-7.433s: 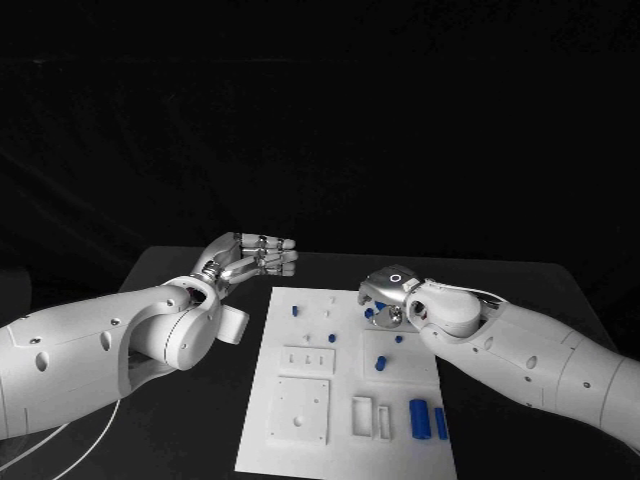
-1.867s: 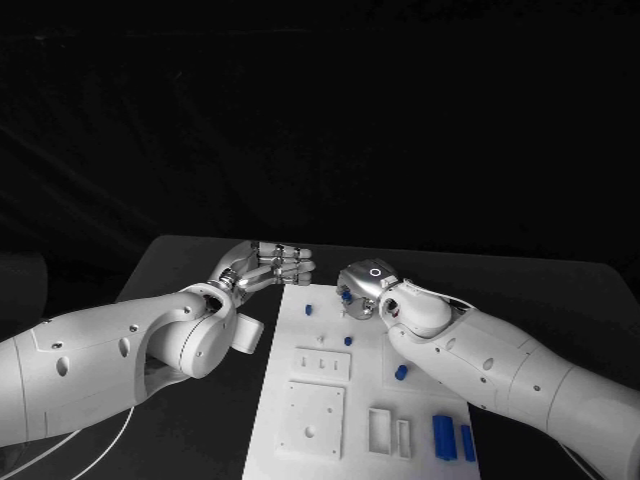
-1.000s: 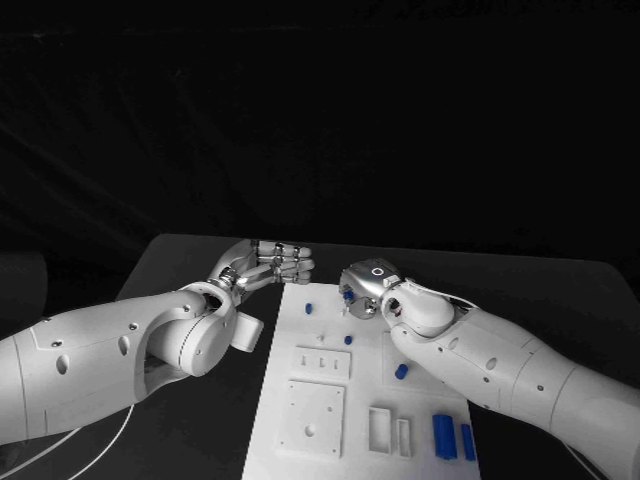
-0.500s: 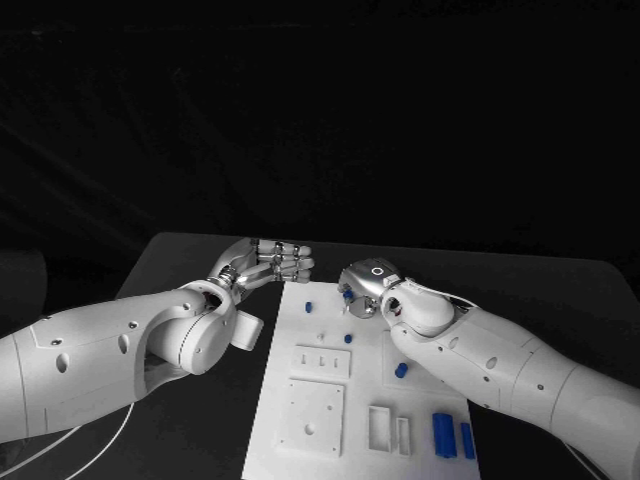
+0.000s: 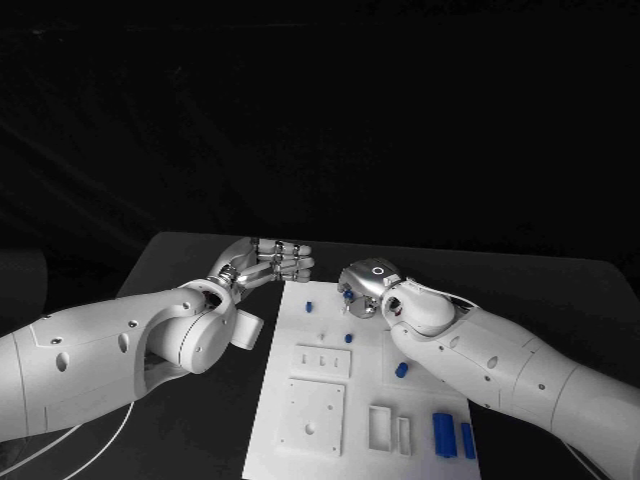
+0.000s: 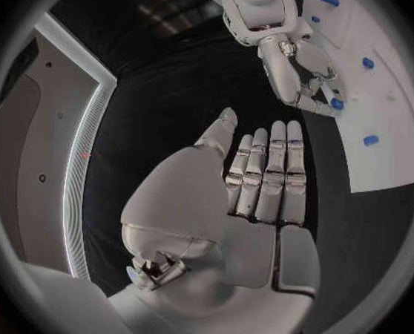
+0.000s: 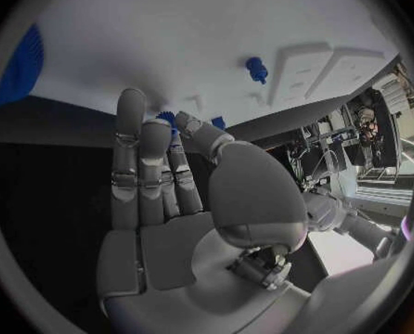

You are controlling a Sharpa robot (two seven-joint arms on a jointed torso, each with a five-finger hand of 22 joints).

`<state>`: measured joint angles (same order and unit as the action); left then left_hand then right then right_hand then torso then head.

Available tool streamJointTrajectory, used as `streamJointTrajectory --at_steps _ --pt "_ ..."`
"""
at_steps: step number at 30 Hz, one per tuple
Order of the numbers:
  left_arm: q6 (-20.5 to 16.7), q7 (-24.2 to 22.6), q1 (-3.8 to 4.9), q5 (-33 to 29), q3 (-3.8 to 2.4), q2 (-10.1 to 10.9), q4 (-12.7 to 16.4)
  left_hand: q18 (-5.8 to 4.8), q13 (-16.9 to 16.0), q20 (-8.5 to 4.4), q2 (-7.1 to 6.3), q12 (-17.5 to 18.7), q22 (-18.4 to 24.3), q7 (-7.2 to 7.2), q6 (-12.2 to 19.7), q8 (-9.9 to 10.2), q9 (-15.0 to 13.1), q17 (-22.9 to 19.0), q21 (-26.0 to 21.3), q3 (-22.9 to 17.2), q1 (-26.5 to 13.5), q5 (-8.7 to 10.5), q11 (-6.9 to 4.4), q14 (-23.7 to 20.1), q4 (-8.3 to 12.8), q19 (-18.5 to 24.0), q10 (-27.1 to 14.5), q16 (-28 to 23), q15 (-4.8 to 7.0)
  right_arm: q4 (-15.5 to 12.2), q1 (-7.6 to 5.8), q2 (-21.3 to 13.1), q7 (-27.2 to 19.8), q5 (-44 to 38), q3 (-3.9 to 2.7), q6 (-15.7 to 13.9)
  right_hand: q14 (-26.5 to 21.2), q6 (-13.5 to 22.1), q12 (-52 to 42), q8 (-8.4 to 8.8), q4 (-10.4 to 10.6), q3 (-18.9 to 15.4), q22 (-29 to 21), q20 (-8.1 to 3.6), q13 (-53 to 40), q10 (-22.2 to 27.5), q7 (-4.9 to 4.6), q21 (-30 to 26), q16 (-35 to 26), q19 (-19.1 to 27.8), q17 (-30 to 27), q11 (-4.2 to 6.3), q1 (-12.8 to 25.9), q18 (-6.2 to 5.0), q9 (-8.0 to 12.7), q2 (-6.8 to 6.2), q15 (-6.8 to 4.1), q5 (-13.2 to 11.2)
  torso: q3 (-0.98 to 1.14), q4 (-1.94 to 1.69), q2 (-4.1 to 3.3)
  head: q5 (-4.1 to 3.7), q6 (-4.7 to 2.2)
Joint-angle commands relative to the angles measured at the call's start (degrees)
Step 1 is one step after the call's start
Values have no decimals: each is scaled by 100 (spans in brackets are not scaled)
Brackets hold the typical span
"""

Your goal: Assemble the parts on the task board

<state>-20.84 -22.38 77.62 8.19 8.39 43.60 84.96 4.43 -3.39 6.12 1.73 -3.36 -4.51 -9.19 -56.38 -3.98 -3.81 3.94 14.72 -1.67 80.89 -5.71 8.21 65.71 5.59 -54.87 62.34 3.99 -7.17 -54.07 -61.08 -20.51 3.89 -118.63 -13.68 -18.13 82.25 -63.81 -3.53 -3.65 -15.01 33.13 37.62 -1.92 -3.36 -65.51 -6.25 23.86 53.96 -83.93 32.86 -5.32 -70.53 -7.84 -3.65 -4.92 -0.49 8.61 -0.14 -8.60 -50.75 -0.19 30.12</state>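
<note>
In the head view, the task board (image 5: 320, 400) lies in the middle of the black table (image 5: 551, 290). The left hand (image 5: 270, 262) hangs at its far left corner, fingers straight, holding nothing. The right hand (image 5: 363, 288) is over the far end, pinching a small blue part (image 5: 349, 295).

In the left wrist view, the left hand (image 6: 263, 178) has its fingers straight and pressed together, and the right hand (image 6: 304, 82) holds the part (image 6: 337, 104) against the board (image 6: 392, 126).

In the right wrist view, the right hand (image 7: 161, 178) has its fingertips (image 7: 184, 122) on a blue part (image 7: 166, 117) at the board (image 7: 170, 44).

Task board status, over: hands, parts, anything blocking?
Left hand empty, beside task board. Right hand pinching blue part at far end. Nothing blocking.
</note>
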Motion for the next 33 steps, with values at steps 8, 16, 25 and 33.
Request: streamJointTrajectory --at_steps 8,16,25,33 --pt "83 -22 23 22 -6 17 -4 -17 -4 21 30 5 9 10 37 25 4 0 37 37 14 -25 -3 -18 4 -14 -55 -21 2 -121 1 -117 -172 341 -1 -313 -20 414 17 -11 213 -1163 -219 115 7 494 23 -303 -152 -212 -68 -87 -108 -142 3 -89 72 33 8 22 3 -8 -20" --pt "78 -21 51 22 -6 81 -7 -16 -4 24 15 5 9 3 49 27 5 0 36 50 15 -21 8 -20 9 -15 -102 -22 -2 -815 -9 -605 -330 837 -183 -430 -63 824 22 19 1408 -2686 -793 143 3 806 152 -311 -180 -256 -60 -157 -582 -147 18 -371 118 256 34 115 13 -8 -75" --pt "77 -44 58 57 -4 139 -71 -15 -4 25 19 5 10 2 53 26 5 0 34 51 23 -23 11 -22 13 -12 -109 -22 -2 -1545 -11 -1459 -225 871 -322 -209 -74 258 7 9 516 -2360 -1004 -41 -13 -213 7 -148 -210 -233 19 117 -204 10 -14 -32 -76 326 106 274 71 -48 -127" --pt "88 -69 56 108 -2 136 -178 -15 -5 27 24 4 10 3 51 26 5 -1 31 49 28 -28 9 -34 18 -6 -103 -23 -5 -1600 -3 -1823 -187 646 -337 26 -61 305 -125 6 312 -2008 -1079 -240 -127 -1220 87 -131 -283 -241 93 423 7 204 -9 -101 -283 236 176 379 115 -78 -118"
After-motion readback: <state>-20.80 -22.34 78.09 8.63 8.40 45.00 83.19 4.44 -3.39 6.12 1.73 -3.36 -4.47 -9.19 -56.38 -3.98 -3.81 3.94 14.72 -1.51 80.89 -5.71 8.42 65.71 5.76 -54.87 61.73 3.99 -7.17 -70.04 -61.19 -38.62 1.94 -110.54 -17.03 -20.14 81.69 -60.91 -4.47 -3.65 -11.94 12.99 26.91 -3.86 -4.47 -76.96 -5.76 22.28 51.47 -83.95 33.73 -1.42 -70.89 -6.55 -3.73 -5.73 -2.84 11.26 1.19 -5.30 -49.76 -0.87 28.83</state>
